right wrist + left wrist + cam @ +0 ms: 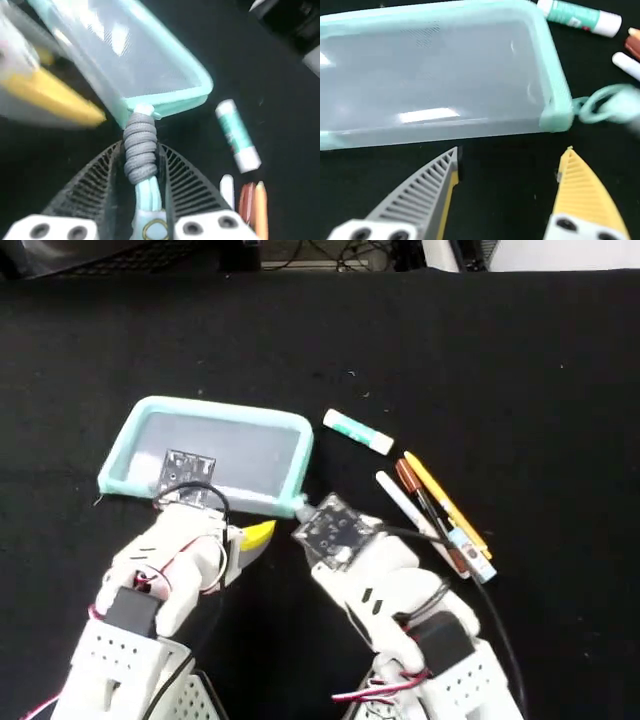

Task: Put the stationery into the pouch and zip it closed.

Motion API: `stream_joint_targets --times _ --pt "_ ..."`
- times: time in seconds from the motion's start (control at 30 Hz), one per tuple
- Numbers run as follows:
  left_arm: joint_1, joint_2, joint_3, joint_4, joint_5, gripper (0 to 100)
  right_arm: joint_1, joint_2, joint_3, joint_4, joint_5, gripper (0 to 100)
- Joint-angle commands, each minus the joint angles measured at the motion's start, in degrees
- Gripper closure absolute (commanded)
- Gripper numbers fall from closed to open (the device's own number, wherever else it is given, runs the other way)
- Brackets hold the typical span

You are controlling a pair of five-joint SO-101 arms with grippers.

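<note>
The teal-rimmed clear pouch [215,448] lies flat left of centre, and I see nothing inside it. My right gripper [140,146] is shut on the grey corded zipper pull [139,150] at the pouch's near right corner [300,506]. My left gripper [512,150] stands open just in front of the pouch's near long edge [435,131], its yellow finger [257,534] beside the right gripper. A glue stick [358,431] and a bundle of pens and pencils [440,515] lie on the table right of the pouch. The glue stick [237,135] also appears in the right wrist view.
Black cloth covers the table [500,360]. Both arm bases crowd the front edge. The pens [250,202] lie close to the right arm's side. Cables and equipment sit beyond the far edge.
</note>
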Motion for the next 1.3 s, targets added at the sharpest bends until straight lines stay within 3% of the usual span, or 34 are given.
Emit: stream_joint_targets --times 0.0,0.1,0.17,0.23,0.43,0.63,0.77,0.9,1.07,1.17,1.27 --pt "-0.7 -0.6 -12.7 13.5 -2.3 68 1.0 -0.6 5.8 -1.7 3.7 98.6" --pt "-0.8 -0.6 -19.6 22.5 -2.6 68 1.0 -0.6 10.2 -1.6 7.7 98.6" --pt "-3.4 -0.6 -21.1 22.9 -2.8 68 1.8 -0.6 11.1 -0.2 10.1 98.6" --pt "-7.9 -0.4 -20.6 19.1 -2.9 68 3.7 -0.6 10.4 1.8 12.0 96.4" --pt "-21.8 0.0 -9.9 -1.1 -1.9 68 14.2 0.0 9.6 4.6 12.8 77.3" --pt "-22.1 0.0 -2.1 -3.7 0.2 68 14.2 0.1 4.9 5.7 12.9 82.8" --pt "-22.1 0.0 0.2 -3.9 0.2 68 13.0 2.9 -3.7 7.6 9.6 81.2" --pt "-22.0 0.1 3.0 -6.9 0.2 68 12.4 17.2 -11.9 7.3 5.0 76.0" --pt "-22.0 0.1 3.6 -6.9 0.2 68 7.6 46.2 -27.3 7.6 3.3 76.5" --pt "-22.0 0.1 4.1 -6.9 0.2 68 4.7 63.4 -36.5 7.7 4.0 79.0" --pt "-22.0 0.1 4.9 -7.4 0.1 68 3.3 77.1 -42.9 7.6 9.9 79.4"
